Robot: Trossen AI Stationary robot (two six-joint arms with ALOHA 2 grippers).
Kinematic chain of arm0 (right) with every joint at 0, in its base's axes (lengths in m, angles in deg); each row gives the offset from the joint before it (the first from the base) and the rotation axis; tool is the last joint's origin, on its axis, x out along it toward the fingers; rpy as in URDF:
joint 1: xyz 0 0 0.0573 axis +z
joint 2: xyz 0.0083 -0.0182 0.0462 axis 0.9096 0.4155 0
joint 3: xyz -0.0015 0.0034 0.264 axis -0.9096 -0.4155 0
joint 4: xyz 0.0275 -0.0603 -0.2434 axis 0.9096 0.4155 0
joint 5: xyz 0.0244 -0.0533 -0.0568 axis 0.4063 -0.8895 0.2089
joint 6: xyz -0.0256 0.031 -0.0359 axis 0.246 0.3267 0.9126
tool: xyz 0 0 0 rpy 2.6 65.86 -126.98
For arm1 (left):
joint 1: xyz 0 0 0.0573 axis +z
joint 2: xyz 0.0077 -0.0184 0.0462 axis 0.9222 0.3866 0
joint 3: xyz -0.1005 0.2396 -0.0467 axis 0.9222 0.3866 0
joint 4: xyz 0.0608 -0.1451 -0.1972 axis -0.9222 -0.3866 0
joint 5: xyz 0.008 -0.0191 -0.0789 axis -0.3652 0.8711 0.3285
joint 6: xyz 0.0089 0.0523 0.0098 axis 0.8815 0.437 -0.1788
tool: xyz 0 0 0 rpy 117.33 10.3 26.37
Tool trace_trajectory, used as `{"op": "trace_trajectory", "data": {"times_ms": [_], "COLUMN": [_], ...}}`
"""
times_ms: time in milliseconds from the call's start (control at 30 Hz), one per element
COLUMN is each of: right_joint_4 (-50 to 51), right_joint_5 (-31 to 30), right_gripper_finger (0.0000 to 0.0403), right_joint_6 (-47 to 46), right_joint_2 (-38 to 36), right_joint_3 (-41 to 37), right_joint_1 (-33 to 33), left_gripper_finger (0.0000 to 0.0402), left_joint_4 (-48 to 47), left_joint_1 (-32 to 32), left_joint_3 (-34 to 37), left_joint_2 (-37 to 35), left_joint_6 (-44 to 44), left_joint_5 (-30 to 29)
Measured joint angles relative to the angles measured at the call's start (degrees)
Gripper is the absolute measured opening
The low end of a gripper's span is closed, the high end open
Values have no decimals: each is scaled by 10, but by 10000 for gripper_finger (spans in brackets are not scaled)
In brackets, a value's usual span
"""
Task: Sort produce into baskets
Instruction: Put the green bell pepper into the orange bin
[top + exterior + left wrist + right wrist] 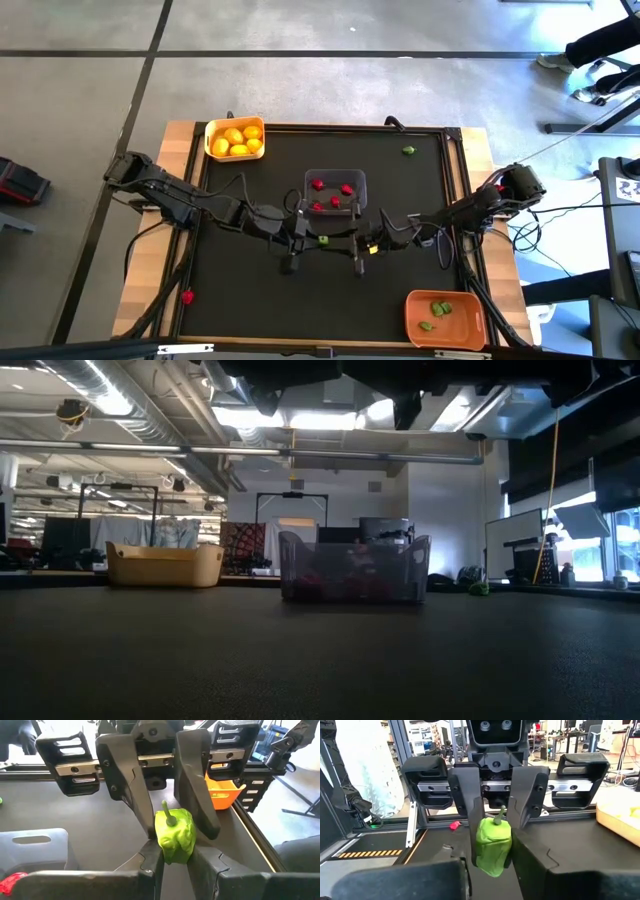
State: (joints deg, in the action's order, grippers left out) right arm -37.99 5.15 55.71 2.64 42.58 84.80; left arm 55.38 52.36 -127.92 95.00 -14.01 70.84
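Passing a green pepper (322,240) between arms looks like the step in hand: at the high view's centre the left gripper (293,240) and right gripper (357,243) both pinch it, just below the clear basket (336,178). Next, I judge, the left must release so the right can carry it to the orange basket (445,338), lower right. From overhead the pepper is a speck; the low view hides it.
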Motion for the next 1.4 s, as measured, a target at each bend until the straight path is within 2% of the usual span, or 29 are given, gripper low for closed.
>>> {"op": "trace_trajectory", "data": {"times_ms": [333,533,800,933,1167,1400], "right_joint_4": [3,4,5,16,78,224], "right_joint_5": [1,3,5,1,1,1], "right_gripper_finger": [6,7,3,2,2,2], "right_joint_6": [4,6,23,37,36,12], "right_joint_2": [0,-1,-1,-2,-25,-100], "right_joint_3": [0,0,0,0,-1,0], "right_joint_1": [-4,-7,-6,-6,9,56], "left_gripper_finger": [68,76,169,199,207,207], "left_joint_4": [2,5,4,-43,-160,-214], "left_joint_1": [-1,0,-1,-8,-30,-43], "left_joint_3": [0,1,1,0,-1,6], "left_joint_2": [0,0,1,-11,-39,-39], "left_joint_6": [3,2,-12,-31,-88,-124], "left_joint_5": [2,1,-3,-3,0,0]}}
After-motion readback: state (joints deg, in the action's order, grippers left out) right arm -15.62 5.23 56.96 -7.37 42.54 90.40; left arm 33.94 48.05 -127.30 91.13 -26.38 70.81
